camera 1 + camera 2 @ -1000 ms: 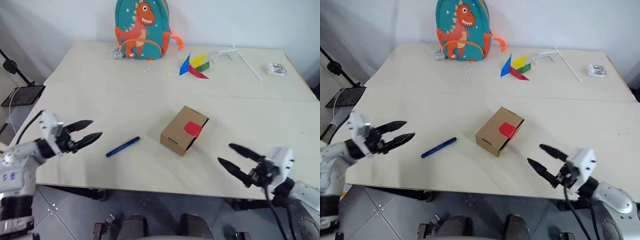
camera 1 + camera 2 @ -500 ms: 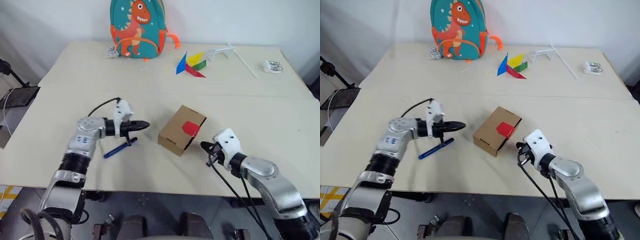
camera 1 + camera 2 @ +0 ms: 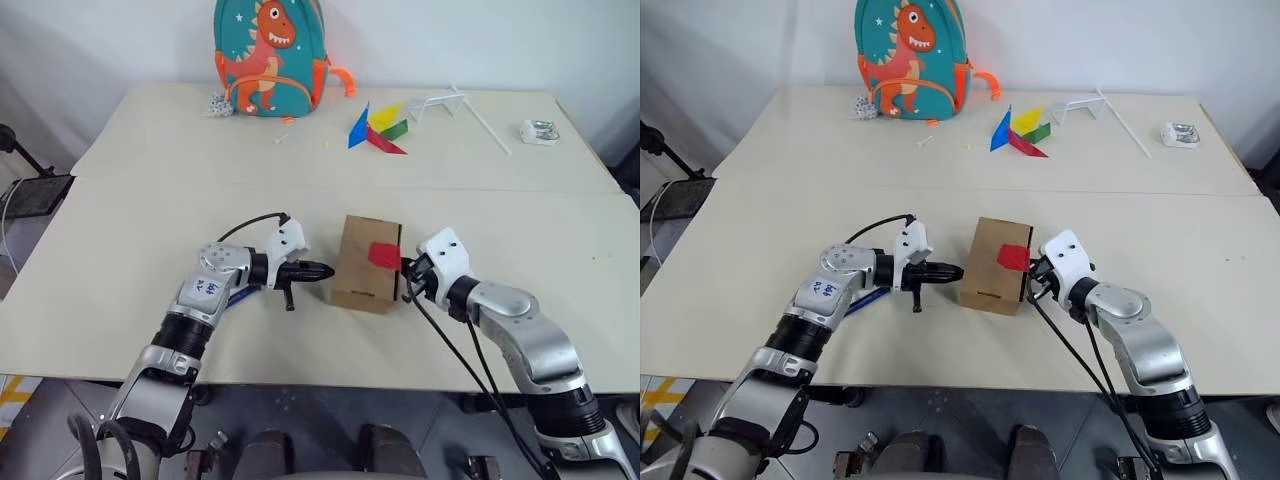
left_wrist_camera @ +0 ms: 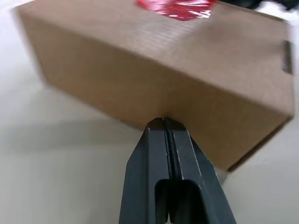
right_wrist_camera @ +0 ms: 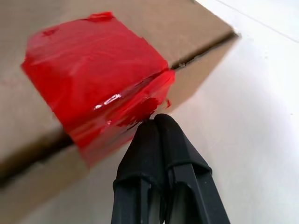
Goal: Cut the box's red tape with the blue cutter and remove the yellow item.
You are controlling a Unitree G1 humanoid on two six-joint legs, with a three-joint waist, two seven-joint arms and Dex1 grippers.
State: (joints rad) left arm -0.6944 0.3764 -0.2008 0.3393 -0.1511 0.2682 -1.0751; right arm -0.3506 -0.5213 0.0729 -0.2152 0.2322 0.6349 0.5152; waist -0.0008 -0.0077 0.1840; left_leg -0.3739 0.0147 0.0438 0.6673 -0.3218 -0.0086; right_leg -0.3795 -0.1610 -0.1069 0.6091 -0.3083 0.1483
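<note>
Head views show our left gripper (image 3: 322,270) and right gripper (image 3: 405,281), fingers pressed together and empty, bracing the box (image 3: 366,264) from opposite sides, apparently squaring it; the blue cutter (image 3: 868,296) lies beneath our left arm.

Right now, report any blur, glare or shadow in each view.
Left wrist view: box edges blurred, soft shadow under it; fingers sharp. Right wrist view: glare streaks on the red tape, its left edge smeared. Eye views: even light, faint shadow beside the box.
</note>
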